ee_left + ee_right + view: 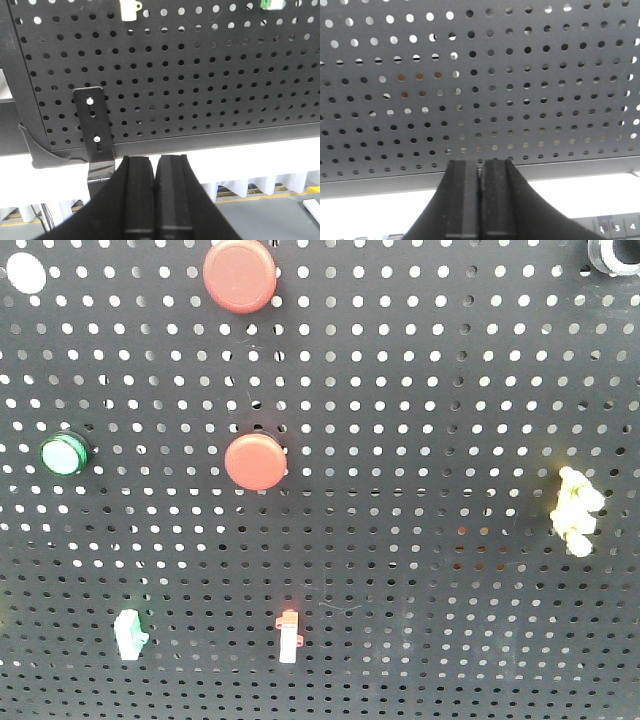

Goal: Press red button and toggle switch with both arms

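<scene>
In the front view a black pegboard (420, 390) carries two red round buttons, one at the top (240, 276) and one in the middle (256, 461). A small red-tipped toggle switch (289, 635) sits low in the middle. No gripper shows in the front view. My left gripper (155, 160) is shut and empty, below the pegboard's lower edge (200, 135). My right gripper (480, 164) is shut and empty, just below the board's lower edge (545, 167). The red buttons are out of both wrist views.
A green round button (64, 453) is at the left, a white-green switch (130, 634) low left, a yellow part (576, 508) at the right. A black mounting bracket (94, 125) hangs from the board's lower left in the left wrist view.
</scene>
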